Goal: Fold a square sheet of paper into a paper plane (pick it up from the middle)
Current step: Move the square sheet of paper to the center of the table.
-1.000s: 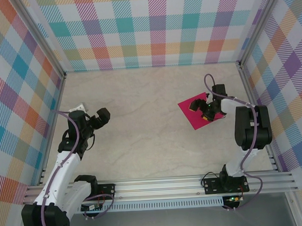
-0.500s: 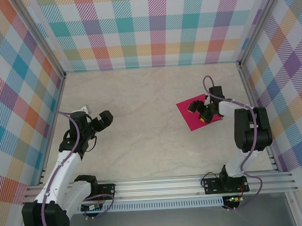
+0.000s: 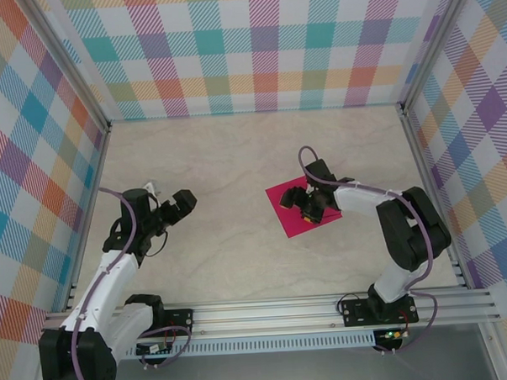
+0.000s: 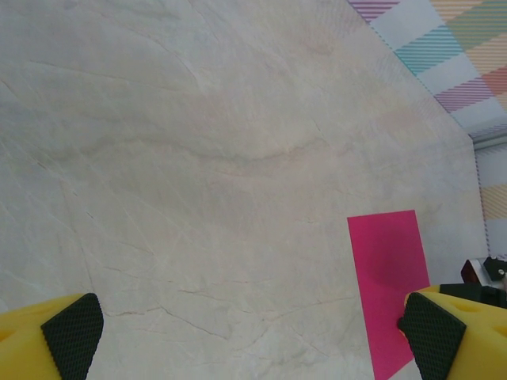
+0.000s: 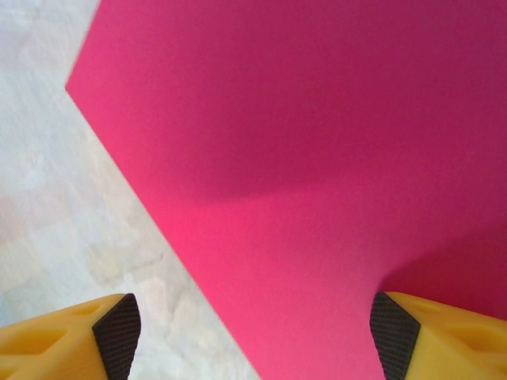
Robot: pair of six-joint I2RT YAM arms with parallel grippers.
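Observation:
The square sheet of paper point(image 3: 292, 223) is magenta-pink and lies flat on the table, right of centre. My right gripper point(image 3: 308, 203) is down over it with its jaws open. In the right wrist view the paper point(image 5: 317, 158) spreads under the right gripper point(image 5: 253, 346); one fingertip point(image 5: 394, 336) is over the sheet and the other is over bare table past the sheet's edge. My left gripper point(image 3: 183, 203) is open over bare table at the left. In the left wrist view the left gripper point(image 4: 253, 342) has nothing between its pads, and the paper point(image 4: 386, 273) lies ahead to the right.
The table point(image 3: 227, 157) is a pale marbled surface enclosed by plaid walls point(image 3: 247, 47) on three sides. A metal rail point(image 3: 267, 311) carrying both arm bases runs along the near edge.
My right gripper has slid left towards the table's centre, and the paper has moved left with it. My left gripper has reached slightly further right.

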